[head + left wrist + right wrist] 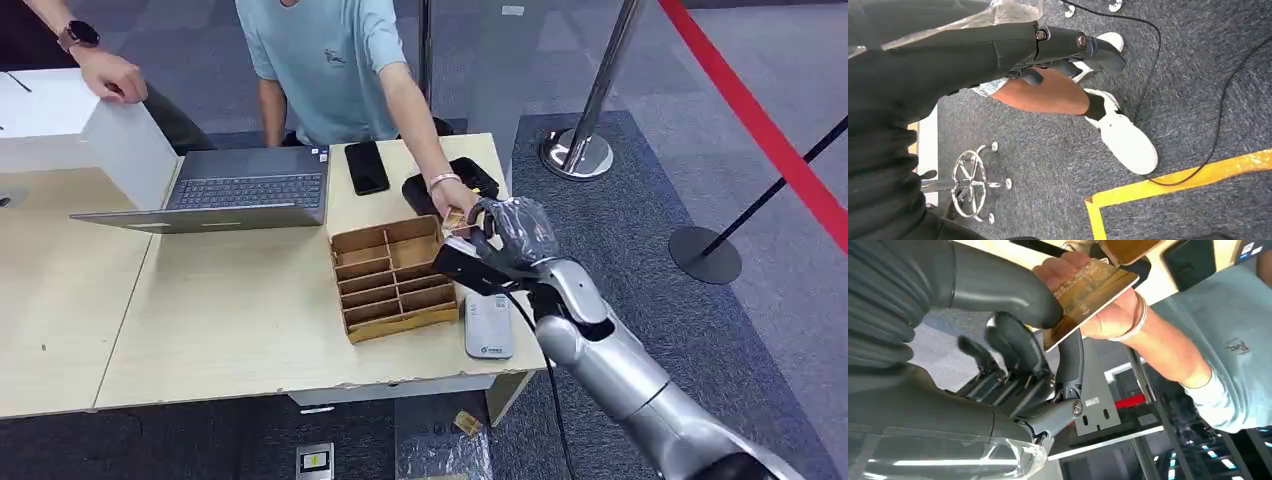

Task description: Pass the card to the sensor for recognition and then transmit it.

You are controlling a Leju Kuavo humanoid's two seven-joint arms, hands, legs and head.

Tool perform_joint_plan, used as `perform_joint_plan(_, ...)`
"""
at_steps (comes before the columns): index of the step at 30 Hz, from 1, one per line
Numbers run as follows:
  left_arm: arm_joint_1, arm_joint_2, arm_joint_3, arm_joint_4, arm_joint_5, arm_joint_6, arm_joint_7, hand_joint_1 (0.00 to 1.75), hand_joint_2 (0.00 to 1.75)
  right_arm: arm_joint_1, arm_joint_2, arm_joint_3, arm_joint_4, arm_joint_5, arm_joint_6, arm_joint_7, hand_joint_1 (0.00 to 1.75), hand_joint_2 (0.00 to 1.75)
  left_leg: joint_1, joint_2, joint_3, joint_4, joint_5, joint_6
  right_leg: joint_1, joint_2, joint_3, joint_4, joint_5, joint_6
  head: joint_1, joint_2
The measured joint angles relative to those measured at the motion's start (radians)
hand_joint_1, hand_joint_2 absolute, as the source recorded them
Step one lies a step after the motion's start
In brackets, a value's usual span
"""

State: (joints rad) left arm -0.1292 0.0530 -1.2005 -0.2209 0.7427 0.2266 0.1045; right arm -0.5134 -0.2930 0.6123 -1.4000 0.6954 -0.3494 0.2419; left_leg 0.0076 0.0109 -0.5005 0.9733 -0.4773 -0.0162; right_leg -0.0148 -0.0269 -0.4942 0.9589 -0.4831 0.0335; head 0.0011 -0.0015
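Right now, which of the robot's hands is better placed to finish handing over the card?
The right hand. It pinches the card over the table, and the person's hand is already on the card. The left hand hangs low over the floor.

Looks like an office reception or check-in desk in a public hall. Grey carpet tile underfoot, a chrome queue post with a red barrier belt to the side. On the pale wood tabletop: an open laptop, a phone, a wooden card sorter, a white card reader. A person stands behind it.
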Motion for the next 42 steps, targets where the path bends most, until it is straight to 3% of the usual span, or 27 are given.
perform_joint_plan(16,0.000,-0.001,0.000,0.000,0.000,0.000,0.000,0.00,1.75,0.009,0.000,0.000,-0.006,-0.010,-0.002,0.000,1.75,1.75,0.000,0.000,0.000,0.000,0.000,0.000,0.000,0.000,0.000,0.000,0.000,0.000,0.000,0.000)
perform_joint_plan(17,0.000,-0.001,0.000,0.000,0.000,0.000,0.000,0.00,1.75,0.009,0.000,0.000,-0.006,-0.010,-0.002,0.000,1.62,1.75,0.000,0.000,0.000,0.000,0.000,0.000,0.000,0.000,0.000,0.000,0.000,0.000,0.000,0.000)
perform_joint_plan(18,0.000,-0.001,0.000,0.000,0.000,0.000,0.000,0.00,1.75,0.009,0.000,0.000,-0.006,-0.010,-0.002,0.000,1.61,1.75,0.000,0.000,0.000,0.000,0.000,0.000,0.000,0.000,0.000,0.000,0.000,0.000,0.000,0.000)
perform_joint_plan(20,0.000,-0.001,0.000,0.000,-0.001,0.000,-0.002,0.00,1.75,0.009,0.000,0.000,-0.006,-0.010,-0.002,0.000,1.75,1.75,0.000,0.000,0.000,0.000,0.000,0.000,0.000,0.000,0.000,0.000,0.000,0.000,0.000,0.000)
perform_joint_plan(32,0.000,-0.002,0.000,0.000,-0.007,0.006,-0.013,0.00,1.75,0.008,0.000,-0.003,-0.005,-0.032,-0.007,-0.005,1.75,1.75,0.000,0.000,0.000,0.000,0.000,0.000,0.000,0.000,0.000,0.000,0.000,0.000,0.000,0.000)
perform_joint_plan(42,0.001,-0.002,0.000,0.000,0.011,0.008,-0.012,0.00,1.75,0.058,-0.016,-0.046,-0.017,-0.054,-0.066,0.003,1.75,1.75,0.000,0.000,0.001,0.000,0.000,0.000,0.000,0.000,0.000,0.000,0.000,0.000,0.000,0.000)
